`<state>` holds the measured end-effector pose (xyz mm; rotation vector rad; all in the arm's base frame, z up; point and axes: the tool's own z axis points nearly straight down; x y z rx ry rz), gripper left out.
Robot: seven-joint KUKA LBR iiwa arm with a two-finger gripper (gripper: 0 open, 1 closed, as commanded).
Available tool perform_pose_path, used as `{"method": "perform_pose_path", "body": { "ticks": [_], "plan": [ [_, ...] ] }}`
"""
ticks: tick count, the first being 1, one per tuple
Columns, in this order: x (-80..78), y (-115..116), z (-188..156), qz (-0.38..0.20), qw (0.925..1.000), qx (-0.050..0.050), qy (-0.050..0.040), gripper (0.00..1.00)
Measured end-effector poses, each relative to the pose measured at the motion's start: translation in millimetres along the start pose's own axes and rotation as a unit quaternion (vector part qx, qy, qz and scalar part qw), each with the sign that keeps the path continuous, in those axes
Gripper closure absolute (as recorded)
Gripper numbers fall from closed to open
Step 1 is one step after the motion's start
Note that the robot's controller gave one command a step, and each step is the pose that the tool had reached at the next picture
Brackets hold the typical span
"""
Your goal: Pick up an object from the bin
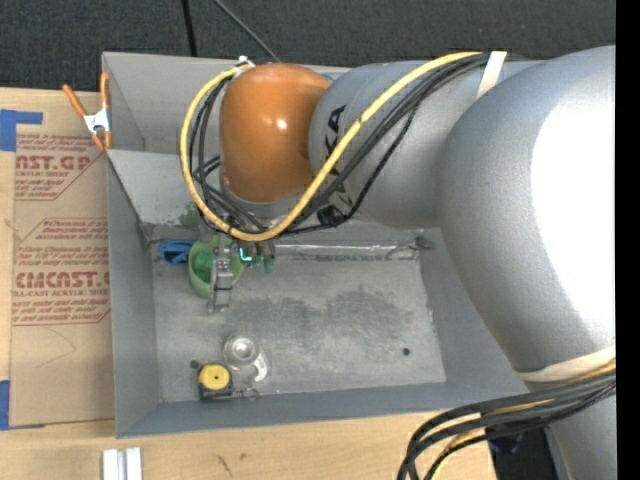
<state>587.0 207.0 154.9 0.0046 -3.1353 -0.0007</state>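
Bin: grey metal bin (350, 318) seen from above, arm entering from the right
End effector: end effector (221, 278) low over the upper left of the bin floor
Grip: cannot tell whether open or closed
Under it: green round object (203, 265)
Just left: small blue object (176, 253)
Lower edge: yellow disc (211, 376) beside a clear round piece (241, 350), well apart from the end effector
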Motion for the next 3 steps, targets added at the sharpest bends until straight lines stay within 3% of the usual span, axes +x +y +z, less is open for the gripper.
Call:
{"method": "perform_pose_path", "body": {
  "ticks": [1, 2, 3],
  "plan": [
    [-5.8, -12, 84, 0.084, 0.9964, -0.001, -0.0060, 0.00],
    [-5.4, -11, 83, 0.083, 0.9965, -0.002, -0.0053, 1.00],
    [6.8, 30, -93, 0.094, 0.9955, -0.003, -0.0073, 1.00]
  ]
}}
